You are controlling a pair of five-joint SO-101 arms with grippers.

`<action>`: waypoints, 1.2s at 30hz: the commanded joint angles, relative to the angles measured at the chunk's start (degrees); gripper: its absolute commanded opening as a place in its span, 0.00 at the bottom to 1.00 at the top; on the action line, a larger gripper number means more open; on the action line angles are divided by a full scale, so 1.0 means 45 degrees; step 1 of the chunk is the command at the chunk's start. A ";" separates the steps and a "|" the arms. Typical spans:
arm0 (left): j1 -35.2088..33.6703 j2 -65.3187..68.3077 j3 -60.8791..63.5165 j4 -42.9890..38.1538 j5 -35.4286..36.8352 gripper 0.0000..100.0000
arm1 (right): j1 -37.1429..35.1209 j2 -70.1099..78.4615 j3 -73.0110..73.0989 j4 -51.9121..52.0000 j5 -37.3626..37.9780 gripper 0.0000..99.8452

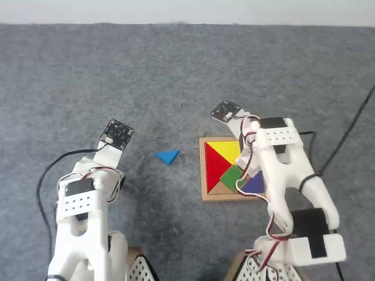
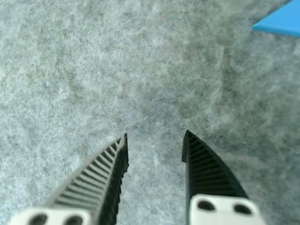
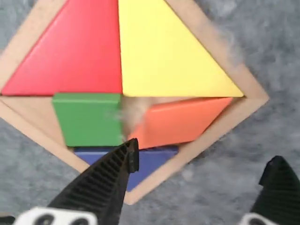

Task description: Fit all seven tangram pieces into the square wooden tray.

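The square wooden tray (image 1: 203,170) lies right of centre on the grey carpet. In it lie a red triangle (image 3: 77,58), a yellow triangle (image 3: 164,51), a green square (image 3: 86,119), an orange piece (image 3: 185,122) and a dark blue piece (image 3: 152,159). Bare wood (image 3: 30,110) shows in one corner beside the green square. My right gripper (image 3: 206,157) hovers open over the tray's edge, one fingertip (image 3: 131,150) above the dark blue piece. A light blue triangle (image 1: 168,156) lies loose on the carpet left of the tray. My left gripper (image 2: 154,143) is open over bare carpet, short of that triangle (image 2: 281,23).
Grey carpet (image 1: 176,76) covers the whole table. A black cable (image 1: 348,132) runs along the right side, and another (image 1: 44,175) loops beside the left arm. Open carpet stretches beyond the tray and the triangle.
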 commanded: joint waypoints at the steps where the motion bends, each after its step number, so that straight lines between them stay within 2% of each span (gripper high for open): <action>1: 0.0000 -0.0078 -0.0068 -0.0020 -0.0078 0.18 | -0.0225 -0.0029 -0.0039 -0.0088 -0.1153 0.41; 9: 0.0000 -0.0078 -0.0068 -0.0020 -0.0078 0.18 | -0.0127 0.1788 0.0078 -0.0967 -0.1368 0.41; 12: 0.0000 -0.0078 -0.0068 -0.0020 -0.0078 0.18 | -0.0127 0.1690 0.0020 -0.0967 -0.0742 0.40; 19: 0.0000 -0.0078 -0.0068 0.0000 -0.0078 0.18 | -0.0029 0.1592 -0.0059 -0.1495 0.0371 0.18; 22: 0.0000 -0.0078 -0.0068 0.0000 -0.0078 0.18 | 0.0303 0.1573 -0.0039 -0.1944 0.0606 0.13; 30: 0.0000 -0.0078 -0.0068 0.0000 -0.0078 0.18 | 0.0635 0.1475 -0.0078 -0.2042 0.1387 0.13; 36: 0.0000 -0.0078 -0.0068 0.0000 -0.0078 0.18 | 0.0557 0.0342 -0.0078 -0.1690 0.1192 0.30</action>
